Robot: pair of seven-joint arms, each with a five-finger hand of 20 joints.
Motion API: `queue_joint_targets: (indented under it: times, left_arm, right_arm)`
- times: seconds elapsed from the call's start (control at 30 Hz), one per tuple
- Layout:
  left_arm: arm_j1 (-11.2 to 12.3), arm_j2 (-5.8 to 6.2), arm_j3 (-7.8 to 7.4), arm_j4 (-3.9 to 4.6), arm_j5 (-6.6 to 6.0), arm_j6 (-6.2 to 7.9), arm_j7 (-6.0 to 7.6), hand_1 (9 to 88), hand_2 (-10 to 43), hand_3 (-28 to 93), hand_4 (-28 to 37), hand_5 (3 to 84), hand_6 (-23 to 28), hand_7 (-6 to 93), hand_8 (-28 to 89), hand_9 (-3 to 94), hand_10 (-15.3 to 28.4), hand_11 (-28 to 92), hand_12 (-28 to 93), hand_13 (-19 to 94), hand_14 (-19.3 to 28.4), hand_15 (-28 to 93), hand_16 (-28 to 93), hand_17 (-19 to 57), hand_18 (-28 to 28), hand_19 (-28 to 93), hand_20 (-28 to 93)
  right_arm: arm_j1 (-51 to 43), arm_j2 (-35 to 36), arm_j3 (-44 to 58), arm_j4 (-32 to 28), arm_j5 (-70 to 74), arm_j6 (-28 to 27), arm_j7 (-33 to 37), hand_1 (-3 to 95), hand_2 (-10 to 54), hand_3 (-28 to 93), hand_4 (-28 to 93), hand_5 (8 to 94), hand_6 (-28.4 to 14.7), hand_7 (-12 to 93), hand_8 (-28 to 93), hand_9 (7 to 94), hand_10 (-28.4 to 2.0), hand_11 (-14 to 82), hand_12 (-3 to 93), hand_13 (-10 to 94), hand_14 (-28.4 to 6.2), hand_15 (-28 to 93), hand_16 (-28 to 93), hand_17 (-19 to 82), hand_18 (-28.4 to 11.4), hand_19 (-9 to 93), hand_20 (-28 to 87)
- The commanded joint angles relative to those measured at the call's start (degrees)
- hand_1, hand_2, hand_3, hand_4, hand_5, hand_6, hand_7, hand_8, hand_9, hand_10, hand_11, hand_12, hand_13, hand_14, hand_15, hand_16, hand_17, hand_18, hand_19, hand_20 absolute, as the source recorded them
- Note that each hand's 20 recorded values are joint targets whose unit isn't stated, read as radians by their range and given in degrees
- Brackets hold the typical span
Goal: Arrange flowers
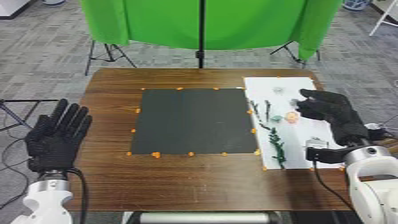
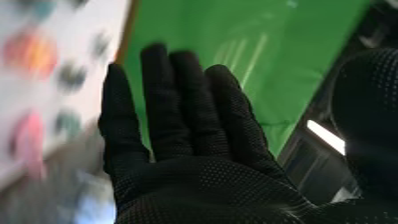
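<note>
In the head view my right hand (image 1: 330,111) is above the right part of the white sheet, hiding some of it. Its straight fingers and spread thumb show in the right wrist view, where the open hand (image 2: 209,185) holds nothing. Green leafy stem (image 1: 276,146) and dark thin stems (image 1: 258,112) lie on the sheet's left side. An orange-pink flower (image 1: 291,117) and a pale green one (image 1: 276,119) lie just left of my hand; the orange flower (image 2: 32,52) and a pink one (image 2: 30,137) appear in the wrist view. My left hand (image 1: 55,140) is open left of the table.
A dark square mat (image 1: 193,121) with orange tape marks lies mid-table, left of the white sheet (image 1: 265,86). The brown table (image 1: 195,192) extends in front of the mat. A green cloth (image 1: 160,25) hangs on stands behind the table.
</note>
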State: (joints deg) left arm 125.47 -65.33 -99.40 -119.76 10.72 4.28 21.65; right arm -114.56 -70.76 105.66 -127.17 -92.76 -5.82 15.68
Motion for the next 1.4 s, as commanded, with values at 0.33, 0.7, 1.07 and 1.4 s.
queue_joint_targets:
  times: [0.33, 0.7, 1.07, 1.4]
  left_arm:
    - [2.35, -0.52, 0.26, -0.74, -2.64, 2.62, 0.98, 28.7, 14.7, 78, -28.3, 49.1, 8.9, 7.1, -8, 43.7, 15.4, 17, 10, 33, 14.6, 27, -6, -6.7, 13.0, 34, 10]
    - [0.93, -0.27, 1.12, -0.25, -2.08, 2.56, 0.08, 28.6, 14.9, 79, -28.3, 49.6, 9.2, 7.0, -8, 44.2, 15.4, 18, 10, 34, 14.7, 27, -7, -6.6, 13.1, 34, 10]
    - [1.72, -0.47, 1.11, -0.35, -1.58, 1.68, -0.43, 28.5, 15.0, 79, -28.3, 49.1, 8.8, 6.6, -8, 44.0, 15.3, 17, 9, 33, 14.8, 27, -7, -6.6, 13.1, 34, 10]
    - [0.66, -0.67, 1.49, 0.31, -0.66, 1.90, -1.79, 28.8, 16.0, 80, -28.2, 48.8, 8.8, 6.8, -8, 43.9, 15.4, 17, 10, 33, 15.2, 28, -6, -6.7, 13.1, 35, 10]
  right_arm:
    - [2.59, 10.41, -12.10, -1.09, -44.40, -11.24, 14.20, 26.6, -9.5, 64, -28, 65.7, -7.1, 19, -12, 58.4, -19.1, 65.2, 36.1, 54, -17.9, 77, 29, 26, -24.6, 80, 30]
    - [4.62, 9.99, -19.38, 2.05, -51.58, -15.52, 18.37, 26.8, -9.5, 58, -28, 69.3, -6.7, 28, -10, 61.2, -20.4, 65.0, 36.8, 57, -19.4, 77, 31, 26, -27.3, 83, 34]
    - [7.33, 9.03, -24.12, 6.31, -52.68, -22.00, 20.33, 26.1, -9.5, 64, -28, 71.8, -6.9, 27, -9, 63.4, -21.0, 63.8, 36.4, 58, -20.0, 76, 30, 26, -28.3, 82, 37]
    - [7.47, 8.51, -32.41, 10.45, -55.90, -23.27, 20.78, 36.6, -9.5, 73, -28, 76.6, -3.6, 38, 3, 72.1, -18.6, 65.9, 38.1, 66, -17.5, 75, 30, 32, -28.4, 83, 37]
